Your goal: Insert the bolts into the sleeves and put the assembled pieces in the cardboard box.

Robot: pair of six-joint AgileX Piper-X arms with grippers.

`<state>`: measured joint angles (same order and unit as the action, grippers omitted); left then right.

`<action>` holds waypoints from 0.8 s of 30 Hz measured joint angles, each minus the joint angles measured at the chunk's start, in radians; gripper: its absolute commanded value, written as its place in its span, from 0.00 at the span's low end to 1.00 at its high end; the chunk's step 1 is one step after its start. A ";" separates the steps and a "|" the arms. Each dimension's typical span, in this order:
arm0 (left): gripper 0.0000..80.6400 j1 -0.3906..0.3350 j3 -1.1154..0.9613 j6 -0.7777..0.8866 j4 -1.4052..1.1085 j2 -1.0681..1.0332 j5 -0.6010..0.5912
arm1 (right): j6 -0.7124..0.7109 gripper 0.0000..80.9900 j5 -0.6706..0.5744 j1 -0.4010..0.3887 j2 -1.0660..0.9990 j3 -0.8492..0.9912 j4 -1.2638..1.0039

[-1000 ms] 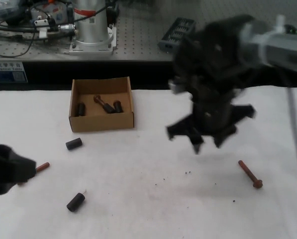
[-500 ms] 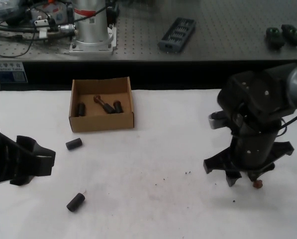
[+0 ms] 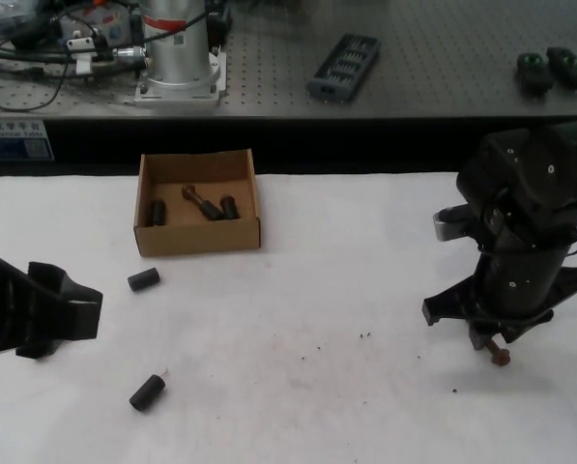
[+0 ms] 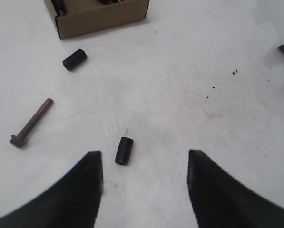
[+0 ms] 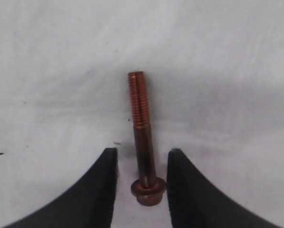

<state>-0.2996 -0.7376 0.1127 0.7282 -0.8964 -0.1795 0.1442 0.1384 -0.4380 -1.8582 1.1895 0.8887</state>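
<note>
R gripper (image 3: 501, 340) hangs low over the white cloth (image 3: 317, 290) at the bench's right side, pointing down. Its jaws stand open, 1 on each side of the R bolt (image 5: 144, 137). That bolt lies flat on the cloth, head end between the fingertips, threaded end sticking out past them. Neither finger clearly presses it: there's a thin gap on 1 side, and the head is nearly touching the other. In the high view only the bolt's head & a short bit of its shank poke out below the gripper.

L gripper (image 4: 144, 156) sits at the bench's left edge, well above the cloth, jaws wide apart & holding nothing. Front sleeve (image 4: 123, 151) lies on the cloth just ahead of it, closer to 1 finger than the other, touching neither. L bolt (image 4: 31, 123) lies flat off to the side, well apart from that sleeve. 2nd sleeve (image 4: 74, 60) lies farther on, just beside the cardboard box (image 3: 198, 240) but not touching it.

The box stands open-topped toward the back left of the cloth. Inside: 2 loose dark sleeves near the side walls, plus a boxed bolt (image 3: 193, 196) w/ its shank end meeting a dark sleeve, seemingly assembled, tho too small to be sure.

A few dark specks (image 3: 365, 335) dot the cloth mid-bench, between the 2 arms.
</note>
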 measured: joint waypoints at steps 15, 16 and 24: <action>0.50 0.000 0.000 0.000 0.039 0.000 0.000 | -0.071 0.27 -0.020 0.020 -0.051 0.002 -0.019; 0.50 0.000 0.000 0.000 0.048 0.000 0.000 | -0.071 0.26 -0.020 0.020 -0.051 0.002 -0.019; 0.50 0.000 0.000 0.000 0.083 0.000 0.000 | -0.172 0.17 0.008 0.021 -0.051 0.002 -0.012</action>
<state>-0.2996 -0.7376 0.1127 0.8114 -0.8964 -0.1795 -0.0280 0.1459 -0.4165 -1.9090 1.1917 0.8771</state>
